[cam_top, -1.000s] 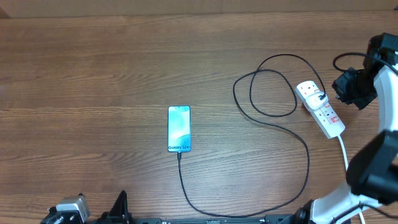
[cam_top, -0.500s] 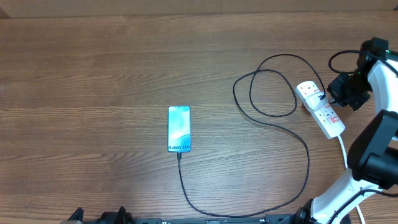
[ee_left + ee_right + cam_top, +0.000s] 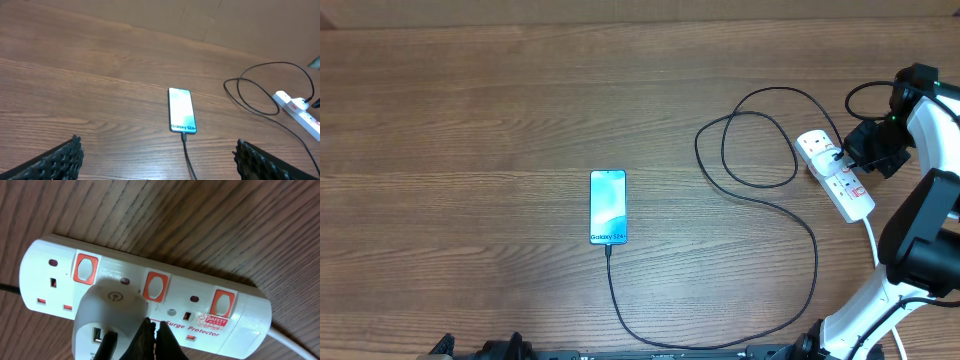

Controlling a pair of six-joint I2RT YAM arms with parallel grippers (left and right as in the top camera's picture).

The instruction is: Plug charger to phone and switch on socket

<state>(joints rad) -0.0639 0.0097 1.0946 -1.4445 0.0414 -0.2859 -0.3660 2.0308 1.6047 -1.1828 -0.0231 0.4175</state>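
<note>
The phone (image 3: 608, 207) lies screen up mid-table, and also shows in the left wrist view (image 3: 182, 110). The charger's black cable (image 3: 815, 260) is plugged into the phone's near end. It loops right and up to a white adapter (image 3: 107, 315) seated in the socket (image 3: 848, 190). My right gripper (image 3: 858, 155) is shut and empty. Its tips (image 3: 152, 337) are just over the socket's face (image 3: 240, 305), below the middle red switch (image 3: 154, 286). My left gripper (image 3: 160, 160) is open and empty, high above the near table edge, well short of the phone.
The socket's white cord (image 3: 873, 245) runs toward the near right, beside my right arm. The black cable's loops (image 3: 760, 140) lie left of the socket. The table's far edge shows along the top of the overhead view.
My right gripper has moved left, closer over the socket. My left arm has drawn back slightly toward the bottom of the overhead view. The phone and cable have not moved.
</note>
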